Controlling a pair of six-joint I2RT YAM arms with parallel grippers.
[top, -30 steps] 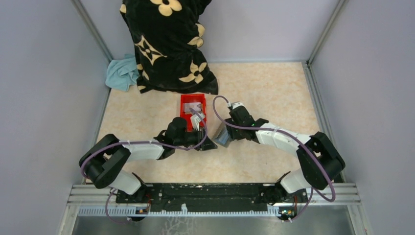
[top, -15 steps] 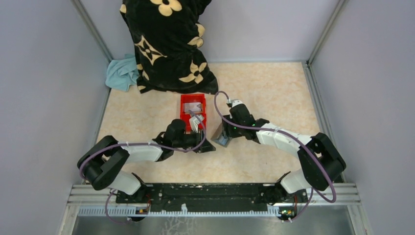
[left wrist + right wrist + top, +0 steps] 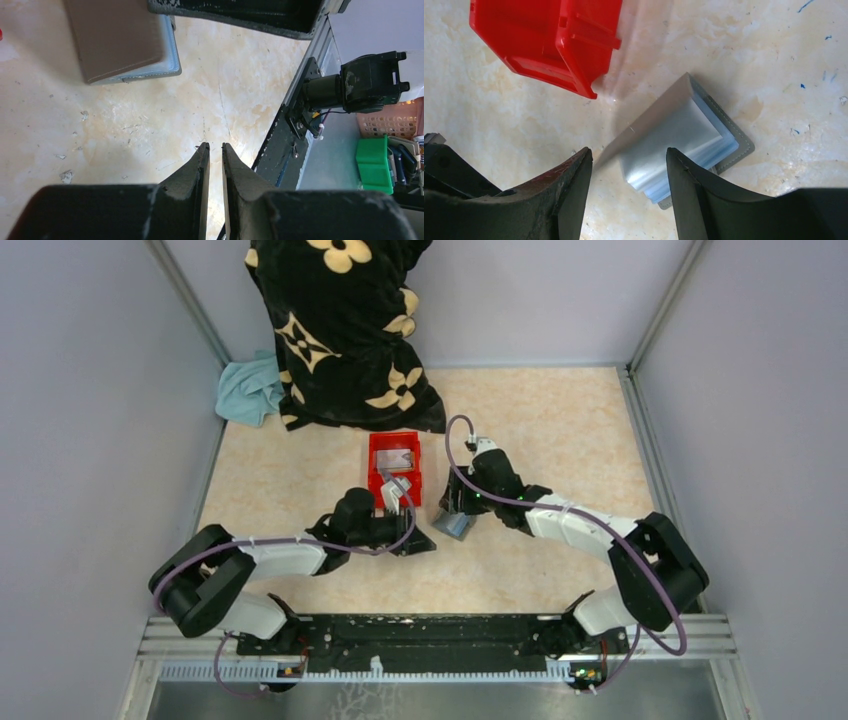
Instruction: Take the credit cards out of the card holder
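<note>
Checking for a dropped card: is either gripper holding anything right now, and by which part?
Neither. The left gripper is nearly shut on nothing; the right gripper stands open above the card holder, not gripping it.

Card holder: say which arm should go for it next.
Right. Its open pincer hangs right over the card holder, jaws either side. The left pincer is nearly shut over bare table, beside the holder.

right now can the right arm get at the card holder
Probably yes. The right gripper has its fingers open just above the card holder, which lies open on the table with nothing between them; the red bin sits off to one side.
</note>
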